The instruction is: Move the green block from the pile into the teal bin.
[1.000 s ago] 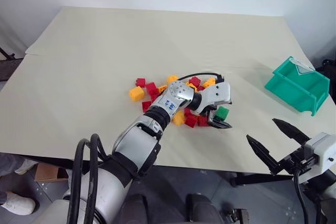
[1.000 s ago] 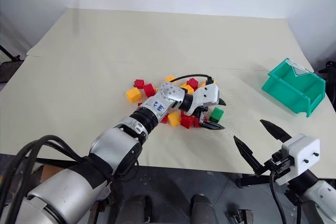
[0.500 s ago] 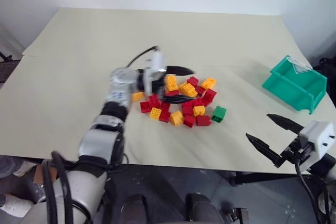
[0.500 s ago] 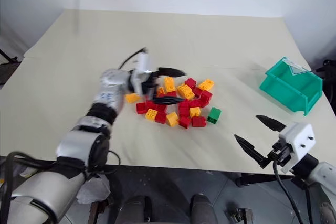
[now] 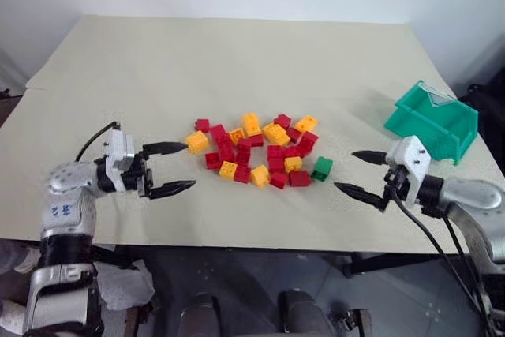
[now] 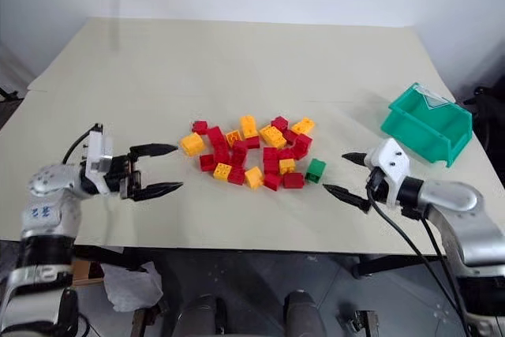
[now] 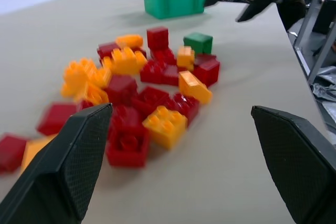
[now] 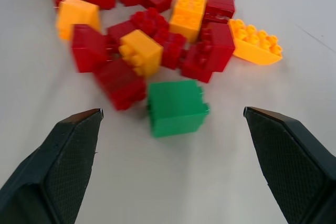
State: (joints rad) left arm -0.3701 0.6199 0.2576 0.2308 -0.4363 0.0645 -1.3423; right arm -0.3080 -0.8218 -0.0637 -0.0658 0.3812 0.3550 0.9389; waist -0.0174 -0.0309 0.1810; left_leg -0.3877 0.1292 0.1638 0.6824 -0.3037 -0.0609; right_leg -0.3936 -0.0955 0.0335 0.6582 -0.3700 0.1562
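Note:
The green block (image 5: pixel 322 168) lies flat on the table at the right edge of the pile (image 5: pixel 252 151) of red and yellow bricks, touching a red one. The teal bin (image 5: pixel 430 120) stands to the far right near the table's edge, its open front facing left toward the pile. My right gripper (image 5: pixel 344 170) hovers open just right of the green block, pointing at it; in the right wrist view the block (image 8: pixel 176 107) sits centred between the fingers but ahead of them. My left gripper (image 5: pixel 190 165) is open and empty, left of the pile, pointing toward it.
The beige table (image 5: pixel 237 61) stretches bare behind the pile and between the pile and the bin. Its front edge (image 5: pixel 260 250) runs close below both grippers. Black cables trail from both wrists.
My left arm has swung left off the pile, leaving the green block on the table at the pile's right edge. My right gripper has moved forward up to the green block.

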